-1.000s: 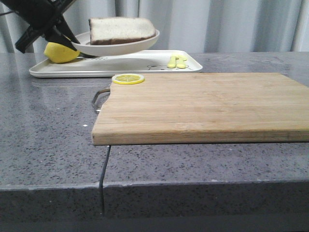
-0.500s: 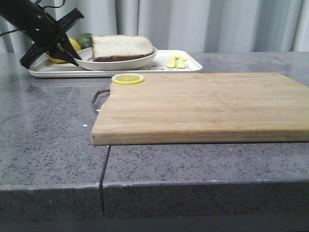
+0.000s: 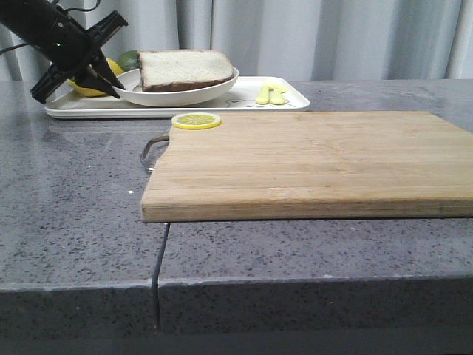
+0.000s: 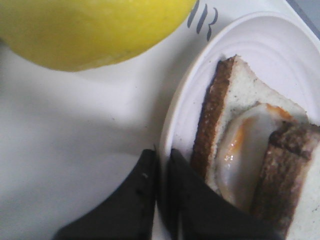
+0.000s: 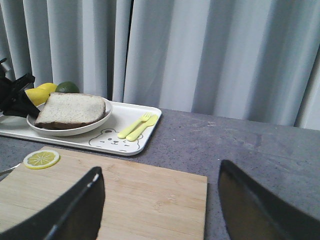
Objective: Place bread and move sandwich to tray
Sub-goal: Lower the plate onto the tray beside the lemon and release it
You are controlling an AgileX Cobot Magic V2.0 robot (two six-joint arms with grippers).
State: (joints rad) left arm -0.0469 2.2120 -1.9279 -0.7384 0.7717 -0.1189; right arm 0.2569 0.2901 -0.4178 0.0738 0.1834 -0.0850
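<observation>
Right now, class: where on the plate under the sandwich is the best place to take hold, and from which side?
Grip the plate by its thin raised rim on the left, beside the lemon, where the left hand already pinches it. The sandwich covers the middle, leaving only the rim free.

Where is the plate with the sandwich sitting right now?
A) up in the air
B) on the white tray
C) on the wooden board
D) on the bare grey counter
B, the plate with the sandwich rests on the white tray behind the wooden board, with the left gripper pinching the plate's rim.
</observation>
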